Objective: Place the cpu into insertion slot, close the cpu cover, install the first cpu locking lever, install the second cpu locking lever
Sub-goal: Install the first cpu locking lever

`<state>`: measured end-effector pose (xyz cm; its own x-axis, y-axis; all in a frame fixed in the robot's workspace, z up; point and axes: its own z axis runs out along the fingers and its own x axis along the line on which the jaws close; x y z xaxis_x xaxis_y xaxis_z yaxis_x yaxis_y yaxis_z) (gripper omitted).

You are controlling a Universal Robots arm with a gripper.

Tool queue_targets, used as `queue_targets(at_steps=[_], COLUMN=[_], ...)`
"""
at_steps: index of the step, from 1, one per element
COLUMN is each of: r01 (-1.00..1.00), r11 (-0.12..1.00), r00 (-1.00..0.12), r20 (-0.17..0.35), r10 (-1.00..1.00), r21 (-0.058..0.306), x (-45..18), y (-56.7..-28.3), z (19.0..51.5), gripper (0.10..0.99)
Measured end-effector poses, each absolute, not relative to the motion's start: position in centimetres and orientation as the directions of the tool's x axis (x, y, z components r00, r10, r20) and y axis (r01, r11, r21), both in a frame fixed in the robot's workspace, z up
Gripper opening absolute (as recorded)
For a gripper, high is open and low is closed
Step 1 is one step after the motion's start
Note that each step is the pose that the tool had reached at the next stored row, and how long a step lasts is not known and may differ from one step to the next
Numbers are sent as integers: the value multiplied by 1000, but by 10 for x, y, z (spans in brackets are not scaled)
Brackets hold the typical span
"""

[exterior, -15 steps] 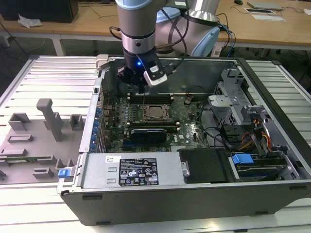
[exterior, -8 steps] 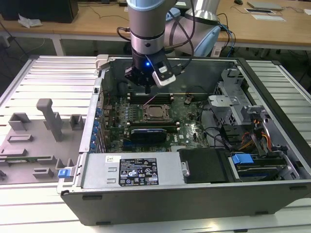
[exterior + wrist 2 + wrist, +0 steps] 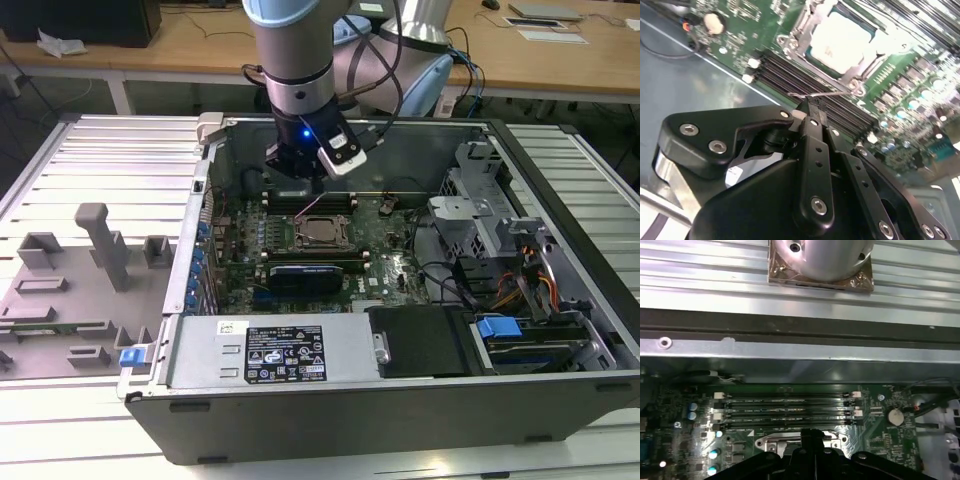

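Chip (image 3: 840, 37): seated, cover (image 3: 799, 31) down over it, ready for locking.
Hand (image 3: 807, 111): pressed together, tip at wire lever (image 3: 826, 93), likely to push it.

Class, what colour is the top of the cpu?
Silvery-grey, plain metal. The cpu shows best in the second wrist view.

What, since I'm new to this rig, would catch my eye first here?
The grey robot arm reaching into the open computer case dominates the exterior view. In the second wrist view, the bright silvery cpu stands out against the green motherboard, with the shut black claw right by a thin wire lever.
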<state>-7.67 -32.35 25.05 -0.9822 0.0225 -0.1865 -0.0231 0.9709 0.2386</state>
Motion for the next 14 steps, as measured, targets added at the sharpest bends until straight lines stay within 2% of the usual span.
queue_targets(at_steps=[6, 9, 14], r01=[-26, -32, -32], r11=[971, 971, 972], r00=[-980, -975, -974], r20=[-196, -223, -226], r10=[22, 22, 22], r21=[238, 237, 233], x=[-77, -78, -79], y=[-324, -323, -322], z=[250, 246, 239], gripper=[106, 106, 106])
